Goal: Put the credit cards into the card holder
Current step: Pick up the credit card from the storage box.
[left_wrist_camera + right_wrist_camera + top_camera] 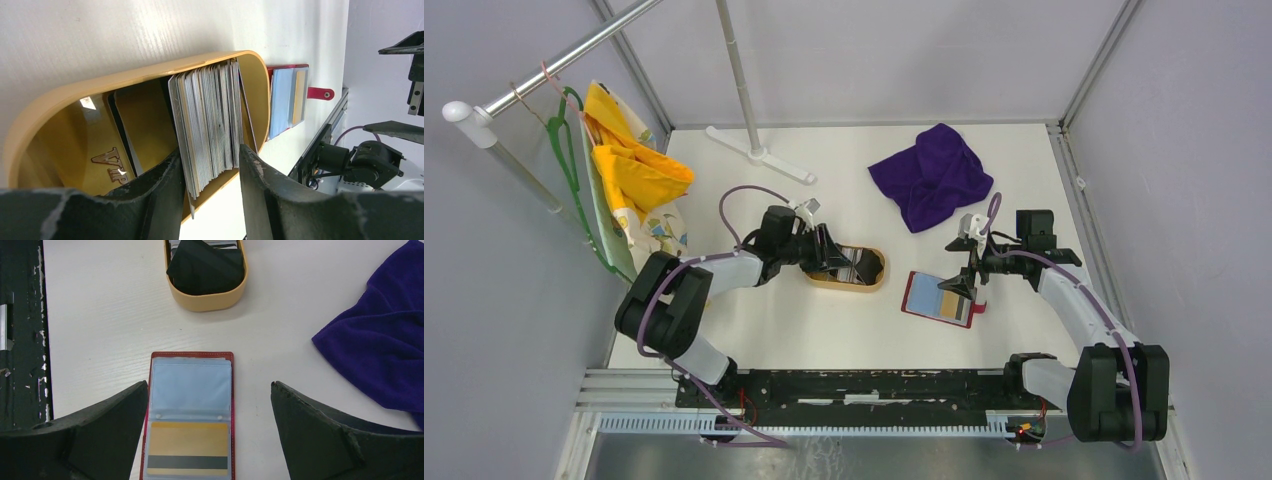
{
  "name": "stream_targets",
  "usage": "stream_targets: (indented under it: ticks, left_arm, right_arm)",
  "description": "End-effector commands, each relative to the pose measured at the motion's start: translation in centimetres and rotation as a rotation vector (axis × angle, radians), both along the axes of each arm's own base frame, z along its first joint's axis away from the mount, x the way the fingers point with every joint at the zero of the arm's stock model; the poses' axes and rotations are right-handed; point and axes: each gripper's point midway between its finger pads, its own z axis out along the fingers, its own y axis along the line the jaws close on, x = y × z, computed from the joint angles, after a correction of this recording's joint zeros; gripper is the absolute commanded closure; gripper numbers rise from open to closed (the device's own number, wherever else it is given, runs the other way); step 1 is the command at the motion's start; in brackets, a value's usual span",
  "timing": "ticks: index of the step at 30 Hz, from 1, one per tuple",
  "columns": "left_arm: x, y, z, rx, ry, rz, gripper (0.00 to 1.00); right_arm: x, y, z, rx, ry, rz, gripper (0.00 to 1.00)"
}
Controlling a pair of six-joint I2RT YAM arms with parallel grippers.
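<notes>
The credit cards [210, 120] stand on edge as a tight stack of grey, white and black plastic, packed into the end of an oval tan tray [65, 100] that faces the card holder [938, 298]. One black card [205, 270] lies tilted over that end. The card holder lies open and flat on the surface [824, 340] near the tray but apart from it. It has a red cover and pale clear sleeves [190, 385], one of them holding a gold card [188, 440] with a dark stripe. Its red snap tab [320, 93] sticks out sideways

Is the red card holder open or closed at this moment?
Open. The card holder lies flat on the table, clear plastic pockets facing up, a gold card inside one pocket.
</notes>
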Motion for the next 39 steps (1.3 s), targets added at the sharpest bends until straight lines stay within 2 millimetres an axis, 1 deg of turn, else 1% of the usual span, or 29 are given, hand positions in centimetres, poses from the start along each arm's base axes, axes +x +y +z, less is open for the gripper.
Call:
stream_targets:
  ticks: [1, 10, 21, 23, 27, 31, 33, 34, 37, 39]
  left_arm:
    - [0.5, 0.5, 0.9, 0.006, -0.057, 0.007, 0.52]
    - [0.9, 1.9, 0.1, 0.086, -0.063, 0.049, 0.55]
    - [1.0, 2.8, -0.3, 0.132, -0.062, 0.078, 0.63]
    - [1.1, 3.1, -0.4, 0.146, -0.064, 0.088, 0.66]
    - [1.2, 3.8, -0.5, 0.183, -0.07, 0.113, 0.78]
    - [1.3, 4.2, -0.3, 0.2, -0.079, 0.133, 0.87]
    - [1.3, 4.5, -0.1, 0.211, -0.087, 0.143, 0.95]
    - [1.4, 4.7, 0.0, 0.221, -0.092, 0.153, 0.97]
    - [1.6, 5.6, 1.0, 0.247, -0.126, 0.192, 0.98]
    - [1.8, 6.2, 2.2, 0.261, -0.163, 0.221, 0.98]
  right_arm:
    - [0.2, 0.1, 0.9, 0.02, -0.041, 0.007, 0.02]
    - [0.1, 0.2, 1.0, 0.022, -0.041, 0.009, 0.02]
    - [0.0, 0.2, 1.1, 0.026, -0.045, 0.011, 0.02]
    - [0.0, 0.2, 1.1, 0.026, -0.046, 0.012, 0.02]
    - [0.0, 0.2, 1.2, 0.028, -0.049, 0.013, 0.02]
    - [-0.1, 0.3, 1.2, 0.031, -0.048, 0.018, 0.02]
    - [-0.1, 0.3, 1.2, 0.031, -0.051, 0.018, 0.02]
    - [-0.1, 0.3, 1.2, 0.032, -0.05, 0.02, 0.02]
    - [-0.2, 0.3, 1.3, 0.032, -0.055, 0.022, 0.02]
    - [-0.3, 0.3, 1.2, 0.029, -0.062, 0.028, 0.02]
